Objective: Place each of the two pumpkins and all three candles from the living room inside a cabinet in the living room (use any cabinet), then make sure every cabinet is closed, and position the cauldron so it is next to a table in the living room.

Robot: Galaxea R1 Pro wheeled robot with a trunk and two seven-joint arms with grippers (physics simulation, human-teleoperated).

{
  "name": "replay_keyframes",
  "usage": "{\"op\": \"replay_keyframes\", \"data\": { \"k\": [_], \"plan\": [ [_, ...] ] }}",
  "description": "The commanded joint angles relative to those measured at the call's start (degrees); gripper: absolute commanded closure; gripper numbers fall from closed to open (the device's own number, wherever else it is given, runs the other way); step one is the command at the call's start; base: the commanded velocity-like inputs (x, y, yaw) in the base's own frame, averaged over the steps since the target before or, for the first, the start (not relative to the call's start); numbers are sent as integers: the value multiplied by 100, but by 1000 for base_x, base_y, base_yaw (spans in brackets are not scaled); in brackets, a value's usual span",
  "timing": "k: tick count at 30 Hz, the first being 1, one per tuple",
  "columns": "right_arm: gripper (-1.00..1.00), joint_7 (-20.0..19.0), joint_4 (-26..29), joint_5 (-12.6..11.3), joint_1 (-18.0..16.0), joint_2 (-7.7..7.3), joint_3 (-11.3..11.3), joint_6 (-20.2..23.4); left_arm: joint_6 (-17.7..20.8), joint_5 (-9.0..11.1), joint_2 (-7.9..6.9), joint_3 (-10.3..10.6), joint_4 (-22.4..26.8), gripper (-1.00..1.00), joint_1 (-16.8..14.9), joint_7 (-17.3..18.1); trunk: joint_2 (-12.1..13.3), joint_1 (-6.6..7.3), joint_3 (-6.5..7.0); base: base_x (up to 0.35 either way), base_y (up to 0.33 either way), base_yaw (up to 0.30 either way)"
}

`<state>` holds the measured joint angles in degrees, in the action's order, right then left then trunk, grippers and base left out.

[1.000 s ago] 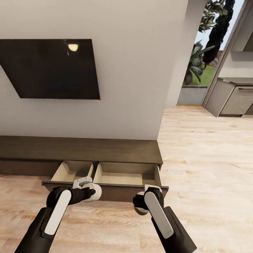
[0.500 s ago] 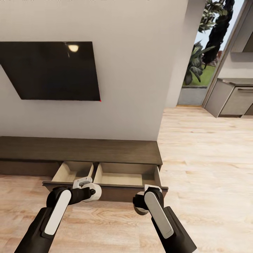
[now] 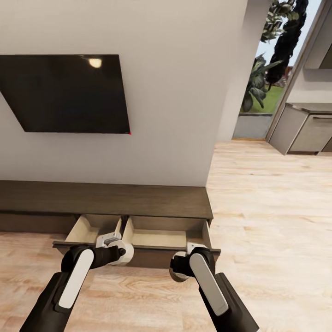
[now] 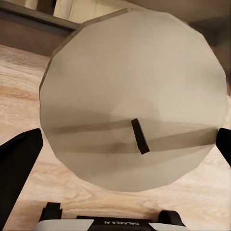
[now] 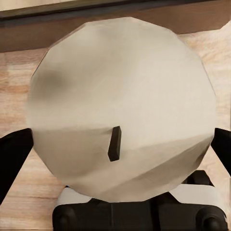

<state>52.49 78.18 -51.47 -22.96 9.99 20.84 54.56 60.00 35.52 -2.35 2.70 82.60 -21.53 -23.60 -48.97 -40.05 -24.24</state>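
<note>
Two candles were held, one clamped in each claw: left candle (image 4: 132, 96) at 7 o'clock, right candle (image 5: 120, 110) at 5, before the open cabinet drawer (image 3: 157, 237). Rigid, light, smooth; sides judged best gripped.

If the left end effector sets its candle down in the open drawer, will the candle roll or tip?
The candle looks like a short, wide cylinder with a flat top, so upright it probably stands steady. Laid on its round side, it may roll. The drawer has walls, which would likely stop it. Its smooth surface could slip between the fingers.
</note>
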Motion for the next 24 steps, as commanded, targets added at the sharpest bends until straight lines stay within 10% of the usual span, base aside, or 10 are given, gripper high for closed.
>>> {"op": "replay_keyframes", "data": {
  "k": [1, 24],
  "plan": [
    [100, -11, 2, 5, 36, 0, 3, -17, 0, -2, 3, 1, 0, 100, 0, 5, 0, 0, 1, 93, -53, 0],
    [100, -37, 10, -33, 107, 0, 6, -7, 0, -2, -11, 2, 0, 100, 1, 5, 0, 0, 1, 156, 84, 0]
  ]
}}
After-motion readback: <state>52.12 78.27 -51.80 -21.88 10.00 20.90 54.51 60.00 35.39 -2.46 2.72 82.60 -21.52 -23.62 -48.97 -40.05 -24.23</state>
